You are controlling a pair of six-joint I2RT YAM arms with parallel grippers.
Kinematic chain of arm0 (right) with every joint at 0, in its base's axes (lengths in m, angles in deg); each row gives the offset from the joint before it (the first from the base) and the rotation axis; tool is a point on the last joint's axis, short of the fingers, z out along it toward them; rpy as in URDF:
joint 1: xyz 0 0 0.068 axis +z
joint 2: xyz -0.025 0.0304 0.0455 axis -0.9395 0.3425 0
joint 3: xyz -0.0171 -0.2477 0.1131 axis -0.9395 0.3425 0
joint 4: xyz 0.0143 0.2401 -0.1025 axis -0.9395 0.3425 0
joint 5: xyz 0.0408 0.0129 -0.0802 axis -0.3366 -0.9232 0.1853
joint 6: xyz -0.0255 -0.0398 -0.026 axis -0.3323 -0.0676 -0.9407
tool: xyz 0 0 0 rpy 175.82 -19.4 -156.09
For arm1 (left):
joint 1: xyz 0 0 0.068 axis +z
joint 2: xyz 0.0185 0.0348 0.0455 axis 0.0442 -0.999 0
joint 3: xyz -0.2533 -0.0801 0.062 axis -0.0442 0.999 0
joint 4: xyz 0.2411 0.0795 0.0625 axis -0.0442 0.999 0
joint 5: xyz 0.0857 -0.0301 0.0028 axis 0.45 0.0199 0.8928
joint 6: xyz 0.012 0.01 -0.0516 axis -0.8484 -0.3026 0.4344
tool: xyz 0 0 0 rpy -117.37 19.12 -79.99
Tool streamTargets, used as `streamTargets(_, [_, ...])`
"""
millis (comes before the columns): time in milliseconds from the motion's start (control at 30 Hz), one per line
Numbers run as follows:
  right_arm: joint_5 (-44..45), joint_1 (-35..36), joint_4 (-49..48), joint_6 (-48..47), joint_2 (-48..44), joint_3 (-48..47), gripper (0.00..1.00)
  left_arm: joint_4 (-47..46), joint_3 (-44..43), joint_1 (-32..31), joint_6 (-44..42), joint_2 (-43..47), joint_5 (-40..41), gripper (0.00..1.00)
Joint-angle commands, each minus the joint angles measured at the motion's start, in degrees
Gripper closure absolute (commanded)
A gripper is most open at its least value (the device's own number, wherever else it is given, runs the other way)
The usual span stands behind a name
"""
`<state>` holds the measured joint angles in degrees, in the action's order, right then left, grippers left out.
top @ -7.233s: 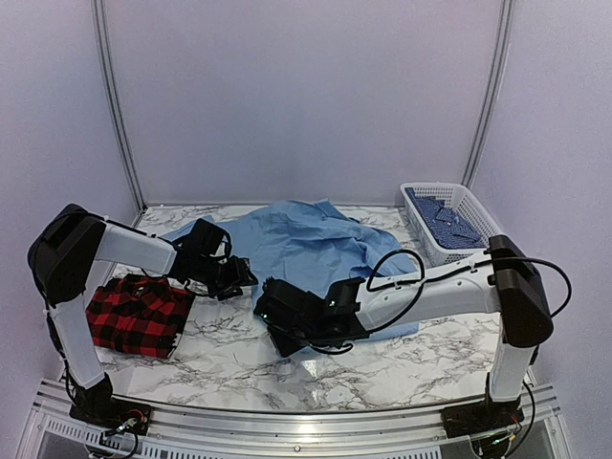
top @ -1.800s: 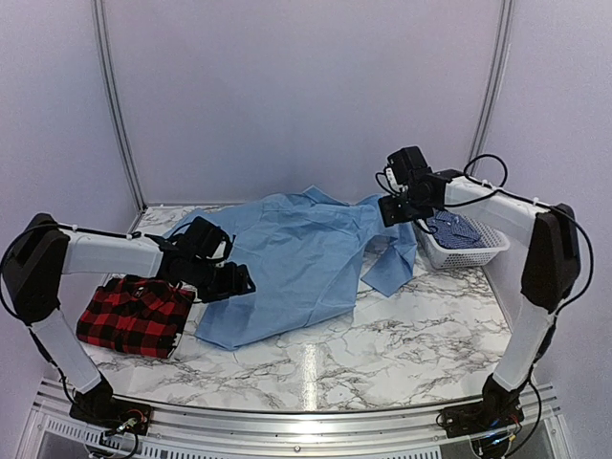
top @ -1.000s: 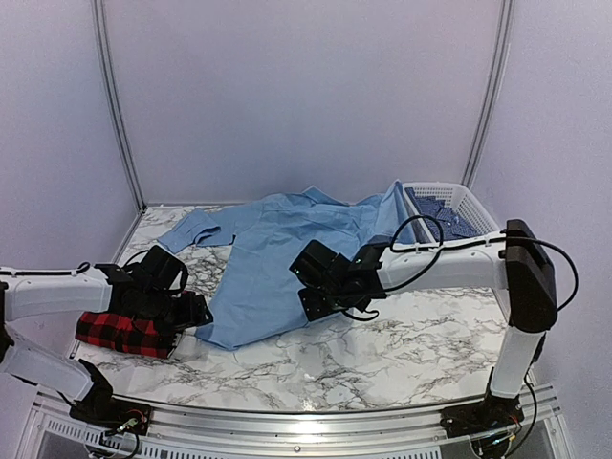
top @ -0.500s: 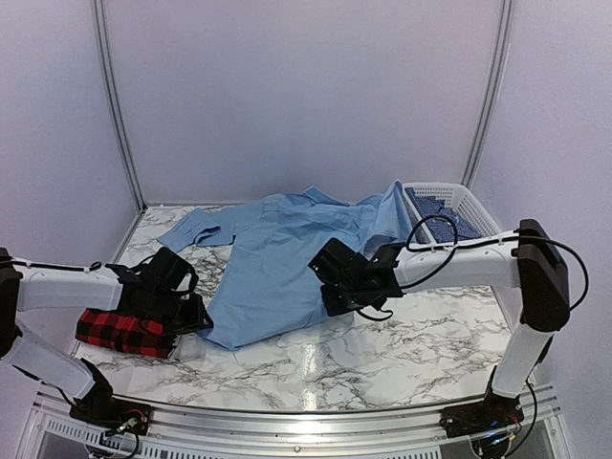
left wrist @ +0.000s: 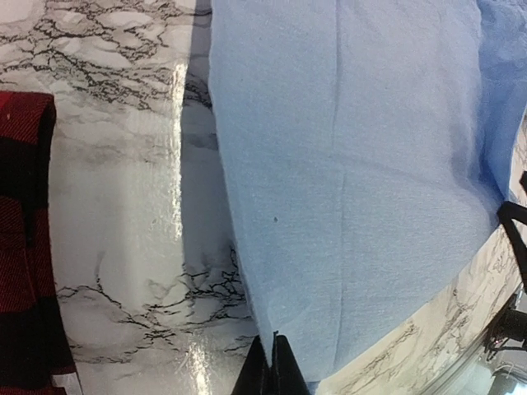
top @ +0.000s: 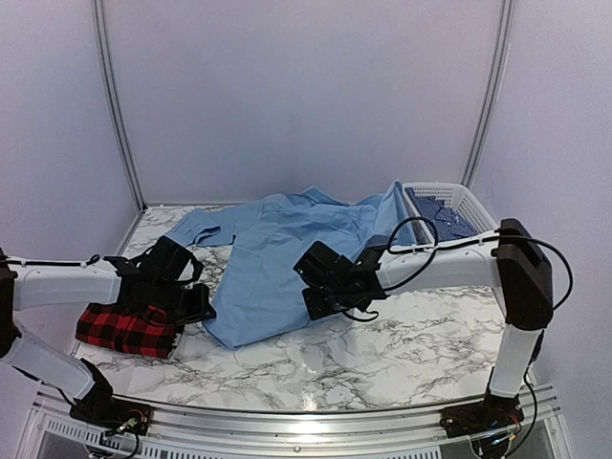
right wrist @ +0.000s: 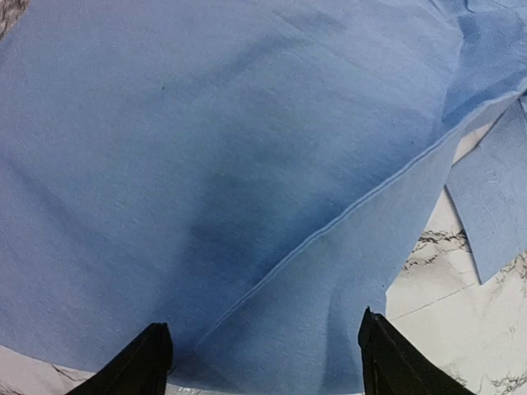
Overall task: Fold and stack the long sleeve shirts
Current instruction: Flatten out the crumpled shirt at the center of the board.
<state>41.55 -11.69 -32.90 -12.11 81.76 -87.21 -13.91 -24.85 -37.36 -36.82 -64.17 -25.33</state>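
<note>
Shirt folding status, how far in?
Done: plaid shirt looks folded at the left. In hand: light blue shirt lies spread out; left gripper pinches its near corner, right gripper open above it. To do: fold it, stack it on the plaid. Another garment sits in the basket.

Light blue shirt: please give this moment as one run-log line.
left claw: shut on light blue shirt hem | right claw: open over that shirt | plaid shirt: folded, at left
</note>
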Motion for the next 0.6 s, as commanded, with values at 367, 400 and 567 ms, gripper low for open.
streamTargets(367, [2.73, -3.24, 4.47, -2.27, -8.04, 0.17, 1.00, 15.52, -13.36, -0.42, -14.75, 7.15, 13.95, 1.00])
streamTargets(400, [2.97, -3.40, 5.09, -2.76, -9.17, -0.01, 1.00, 17.13, -14.97, -0.46, -15.88, 7.25, 15.21, 1.00])
streamTargets(567, [0.93, -5.34, 7.49, -6.16, -15.37, -0.07, 1.00, 22.35, -20.90, -0.42, -19.95, 7.50, 18.99, 1.00])
